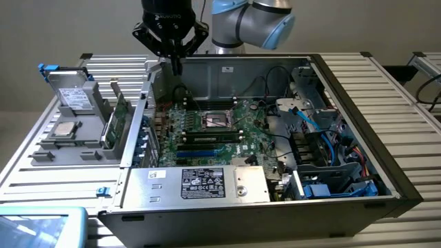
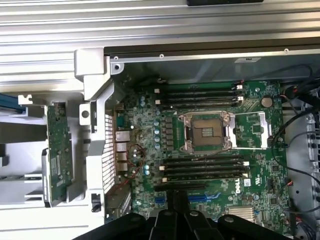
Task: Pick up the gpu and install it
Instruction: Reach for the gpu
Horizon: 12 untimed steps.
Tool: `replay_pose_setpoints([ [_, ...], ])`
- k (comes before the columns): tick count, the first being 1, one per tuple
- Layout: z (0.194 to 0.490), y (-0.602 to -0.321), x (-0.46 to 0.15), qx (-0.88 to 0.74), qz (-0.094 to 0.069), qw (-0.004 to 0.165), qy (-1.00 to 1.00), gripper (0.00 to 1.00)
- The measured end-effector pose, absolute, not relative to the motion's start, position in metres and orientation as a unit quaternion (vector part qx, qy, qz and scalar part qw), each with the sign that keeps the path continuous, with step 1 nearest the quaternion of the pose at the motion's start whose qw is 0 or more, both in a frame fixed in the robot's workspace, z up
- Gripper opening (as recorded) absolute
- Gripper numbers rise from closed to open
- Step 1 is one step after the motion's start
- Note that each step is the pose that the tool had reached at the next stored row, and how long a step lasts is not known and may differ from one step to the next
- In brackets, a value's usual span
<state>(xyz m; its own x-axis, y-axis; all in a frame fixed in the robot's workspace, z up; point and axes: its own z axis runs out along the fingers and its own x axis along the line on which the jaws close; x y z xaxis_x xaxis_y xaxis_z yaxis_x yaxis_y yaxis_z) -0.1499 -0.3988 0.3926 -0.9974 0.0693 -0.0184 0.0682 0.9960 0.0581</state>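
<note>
The gpu [image 1: 114, 122] is a thin green circuit card standing on edge in a grey holder [image 1: 76, 144], at the exterior view's left of the open computer case. The wrist view looks down on the card's green face [image 2: 59, 150], next to the case's perforated rear wall. My black gripper [image 1: 176, 66] hangs above the case's rear corner, over the motherboard [image 1: 214, 129], higher than the card and to its right in the exterior view. In the wrist view the gripper [image 2: 179, 201] has its fingers shut together and holds nothing.
The grey holder also carries a silver drive with blue clips [image 1: 71, 97] and a small square chip [image 1: 65, 129]. Inside the case are the open CPU socket [image 2: 206, 132], memory slots, blue cables [image 1: 310, 124] and the power supply [image 1: 206, 183]. The case stands on a slatted metal table [image 1: 393, 93].
</note>
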Motion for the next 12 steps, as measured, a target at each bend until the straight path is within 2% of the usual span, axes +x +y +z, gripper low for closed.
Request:
replay_pose_setpoints([
  [12,0.393,-0.399,-0.204,0.033,0.036,0.010,0.999,0.12],
])
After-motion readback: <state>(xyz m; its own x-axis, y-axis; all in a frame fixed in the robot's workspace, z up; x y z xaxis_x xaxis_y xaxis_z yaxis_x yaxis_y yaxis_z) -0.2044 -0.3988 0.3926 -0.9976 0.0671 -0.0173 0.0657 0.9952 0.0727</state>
